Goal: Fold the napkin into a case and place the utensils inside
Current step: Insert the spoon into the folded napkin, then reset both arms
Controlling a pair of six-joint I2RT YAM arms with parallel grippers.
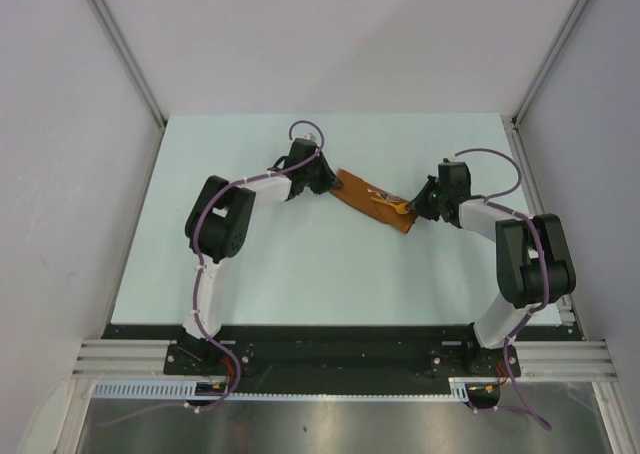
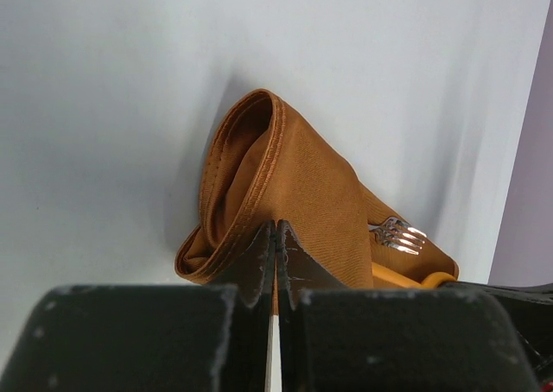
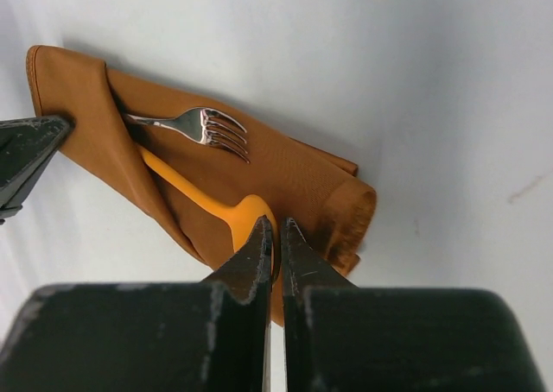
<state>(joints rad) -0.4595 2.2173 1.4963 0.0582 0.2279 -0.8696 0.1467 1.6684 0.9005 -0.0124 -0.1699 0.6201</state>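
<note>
1. The case point(image 1: 372, 202) is rust-orange cloth folded into a narrow, layered strip. It lies slantwise on the pale bench point(image 1: 300, 274), between the two arms and toward the far side.
2. The left fingers point(image 2: 262, 254) are clenched, with their tips pressed together on the stitched hem at the case's far-left end. The cloth there bulges up in a rolled loop.
3. The right fingers point(image 3: 259, 254) are clenched on the broad end of the orange utensil point(image 3: 186, 189), at the case's near-right end.
4. The orange utensil's slim handle runs away from the fingers and slips under a cloth fold, which hides its tip.
5. The fingers cover only the tip of that broad end, so I can tell its rounded spoon shape.
6. The fork point(image 3: 203, 124), silver and shiny, lies on the cloth just beside the orange handle with its tines bare. The end of its handle goes under the same fold.
7. In the left wrist view only the fork's tines and a sliver of orange show past the cloth. The dark, blurred body below the fingers cuts off the rest.
8. From above, the utensils are only a small glint and an orange fleck, and both sets of fingertips show at the ends of the case.
</note>
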